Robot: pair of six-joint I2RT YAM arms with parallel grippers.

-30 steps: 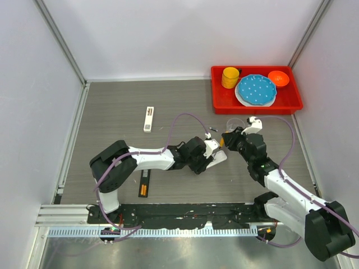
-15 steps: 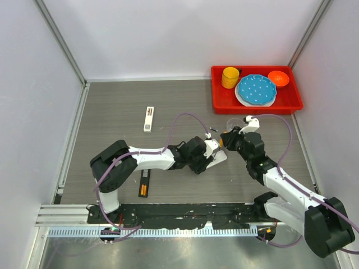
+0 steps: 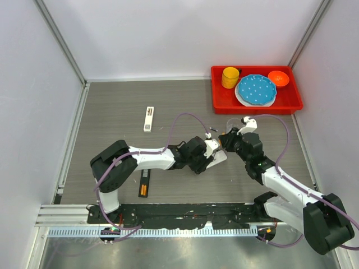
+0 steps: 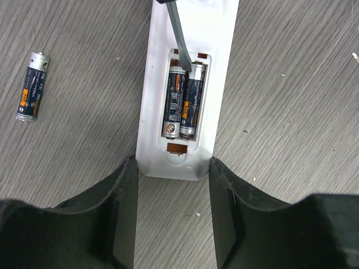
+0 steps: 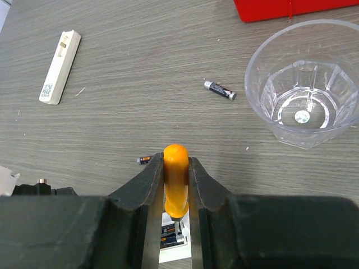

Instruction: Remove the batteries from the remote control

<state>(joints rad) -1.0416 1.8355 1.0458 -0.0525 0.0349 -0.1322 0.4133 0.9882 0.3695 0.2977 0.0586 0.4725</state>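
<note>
The white remote control [image 4: 189, 33] lies back up with its cover off. Two batteries [image 4: 182, 101] sit side by side in the open bay. My left gripper [image 4: 174, 168] is shut on the remote's near end, one finger against each side. My right gripper [image 5: 176, 162] is shut on the orange handle of a screwdriver [image 5: 176, 179]. Its grey blade [image 4: 178, 33] comes down to the far end of the right-hand cell. Loose batteries lie on the table: one [image 4: 32, 86] left of the remote, another [image 5: 220, 89] near the cup.
A clear plastic cup [image 5: 303, 84] stands just right of the right gripper. A red tray [image 3: 224, 101] with a yellow cup, blue plate and orange bowl is at the back right. A white strip-shaped piece [image 3: 148, 119] and a black one [image 3: 145, 184] lie to the left.
My right gripper has shifted slightly left toward the remote with the screwdriver in it. The left arm and the remote have not moved.
</note>
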